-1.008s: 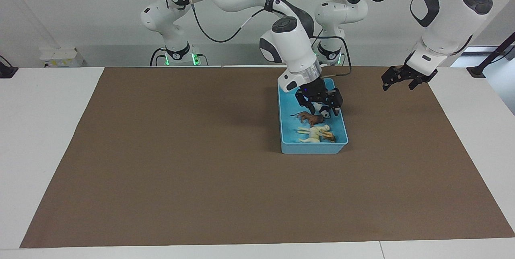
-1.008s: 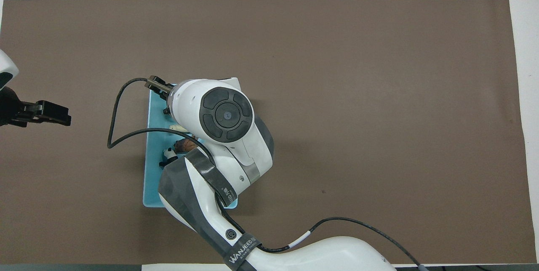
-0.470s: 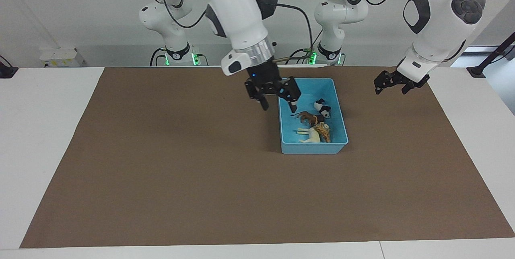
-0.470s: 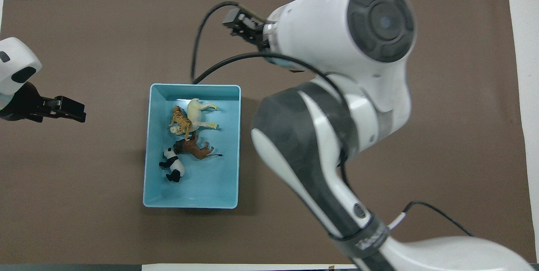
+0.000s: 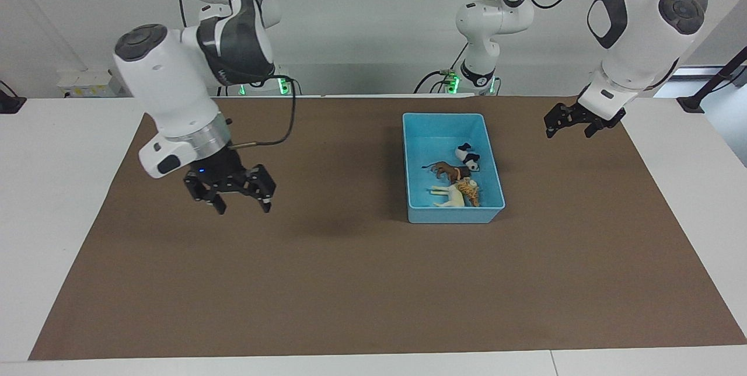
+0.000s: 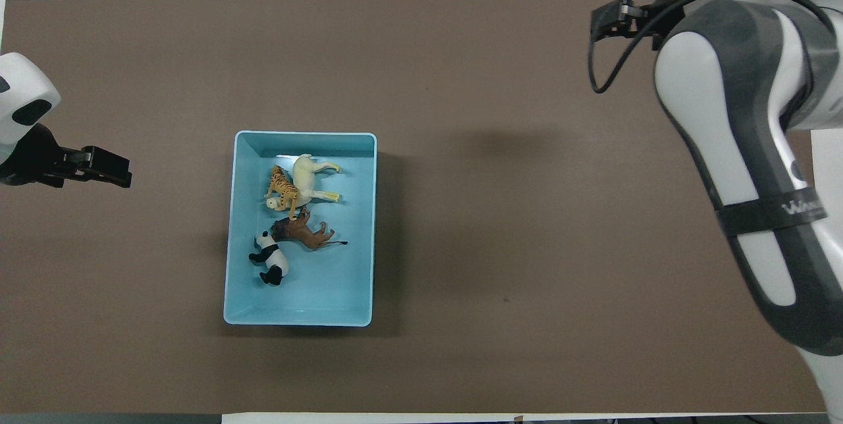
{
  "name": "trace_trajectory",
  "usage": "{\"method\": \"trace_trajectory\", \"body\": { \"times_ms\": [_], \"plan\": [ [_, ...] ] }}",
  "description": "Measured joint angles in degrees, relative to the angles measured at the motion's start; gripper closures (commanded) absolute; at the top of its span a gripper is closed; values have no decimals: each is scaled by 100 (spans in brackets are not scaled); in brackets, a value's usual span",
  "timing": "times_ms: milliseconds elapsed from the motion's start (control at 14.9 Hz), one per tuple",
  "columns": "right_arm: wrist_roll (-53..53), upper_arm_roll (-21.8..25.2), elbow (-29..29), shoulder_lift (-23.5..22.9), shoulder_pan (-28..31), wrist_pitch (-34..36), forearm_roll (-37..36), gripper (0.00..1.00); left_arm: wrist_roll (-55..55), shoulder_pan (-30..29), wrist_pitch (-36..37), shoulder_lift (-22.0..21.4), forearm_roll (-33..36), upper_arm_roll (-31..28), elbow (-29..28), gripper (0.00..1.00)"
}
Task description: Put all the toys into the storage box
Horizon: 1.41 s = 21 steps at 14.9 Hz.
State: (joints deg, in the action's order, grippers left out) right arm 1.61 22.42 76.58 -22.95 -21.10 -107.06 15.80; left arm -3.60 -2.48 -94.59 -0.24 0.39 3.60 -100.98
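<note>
Storage box [image 5: 493,160] of light blue plastic, set on the brown mat [image 5: 350,282] toward the left arm's end of the counter [image 5: 52,189], upright, rim up. All four toys lying inside, none on the mat. Cream-yellow horse [image 6: 308,177] on its side in the half of the box farther from the robots; orange striped tiger [image 6: 280,185] pressed against it on the flank toward the left arm's end, touching. Brown lion [image 6: 304,232] just nearer to the robots than that pair, head close to the tiger, tail pointing toward the right arm's end. Black-and-white panda [image 6: 270,259] beside the lion, nearer still to the robots, close to the box wall toward the left arm's end; the part of the box floor nearest the robots bare.

Right hand [image 5: 239,198] raised over bare mat toward the right arm's end, well apart from the box, fingers spread wide and pointing down, nothing between them. Left hand [image 5: 569,126] raised over the mat at the left arm's end, beside the box but well clear of it, fingers spread, holding nothing
</note>
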Motion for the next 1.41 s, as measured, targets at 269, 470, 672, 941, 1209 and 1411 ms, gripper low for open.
{"method": "trace_trajectory", "body": {
  "times_ms": [269, 470, 672, 941, 1209, 1411],
  "plan": [
    [-634, 311, 24, 221, 426, 1104, -376, 0, 1, -4, 0, -124, 0, -33, 15, 0],
    [-1061, 519, 24, 625, 632, 1736, -451, 0, 1, -3, 0, -143, 0, -34, 15, 0],
    [-1228, 452, 32, 1169, 1016, 2361, -698, 0, 1, 1, 0, -143, 0, -26, 15, 0],
    [-1509, -525, 301, 1902, 1901, 2931, -1309, 0, 1, 0, 0, -143, 0, -28, 15, 0],
    [-1554, -1216, 1085, 2579, 2382, 2966, -1552, 0, 1, 0, 0, -144, 0, -28, 15, 0],
    [-1554, -1279, 1256, 2677, 2382, 2848, -1659, 0, 1, 0, 0, -144, 0, -28, 15, 0]
  ]
}}
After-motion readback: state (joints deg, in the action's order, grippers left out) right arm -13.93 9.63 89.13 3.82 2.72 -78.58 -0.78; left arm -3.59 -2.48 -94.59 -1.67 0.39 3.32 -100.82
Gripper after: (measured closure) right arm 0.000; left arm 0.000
